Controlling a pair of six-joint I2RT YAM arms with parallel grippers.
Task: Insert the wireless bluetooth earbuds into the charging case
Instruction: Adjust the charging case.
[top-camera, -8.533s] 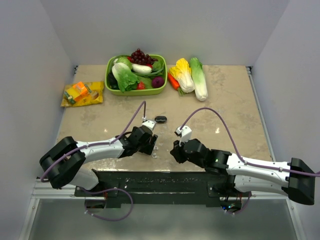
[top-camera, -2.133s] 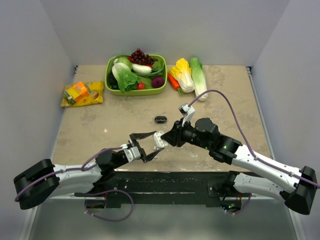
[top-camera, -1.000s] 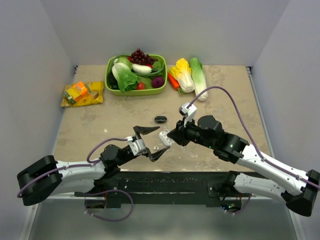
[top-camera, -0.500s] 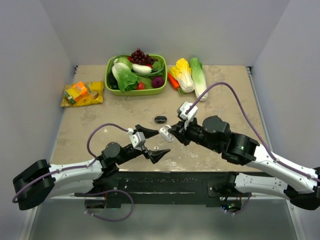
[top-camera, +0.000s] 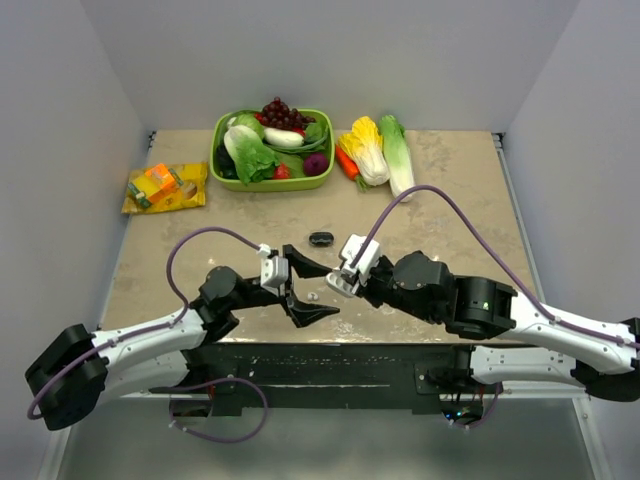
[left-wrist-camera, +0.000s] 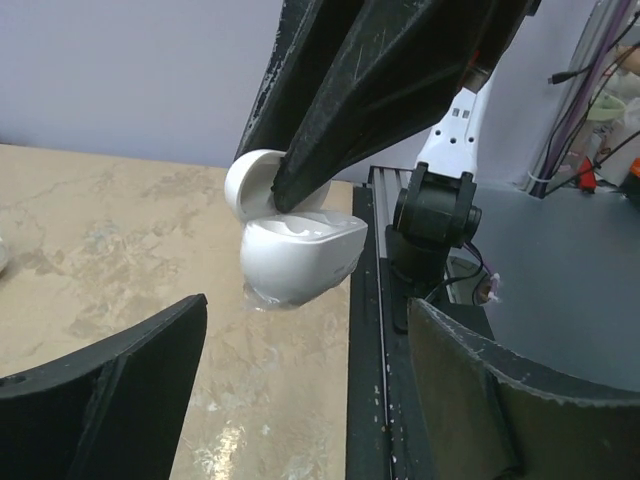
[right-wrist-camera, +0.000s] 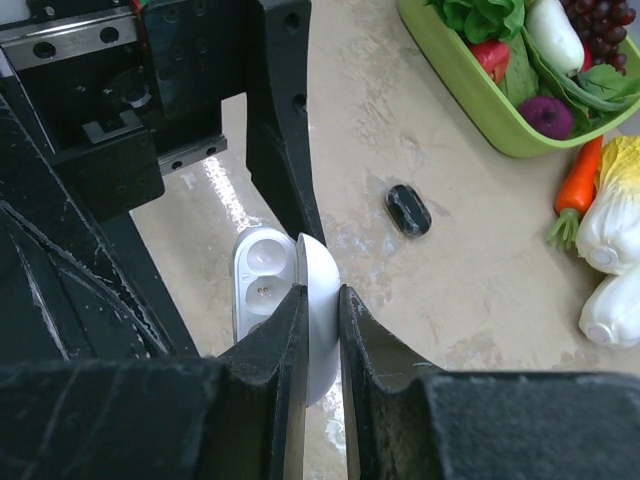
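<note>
Beside left claw (top-camera: 330, 291), right claw (right-wrist-camera: 319, 308) brings case (left-wrist-camera: 300, 256) closer.

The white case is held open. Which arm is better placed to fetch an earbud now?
Left. The left gripper is open and empty, close to the charging case; the right gripper is shut on that open case, so it cannot pick anything else.

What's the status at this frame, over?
Left gripper open, empty. Right gripper shut on charging case, lid open, wells empty. Black oval item lies apart, nothing blocking.
</note>
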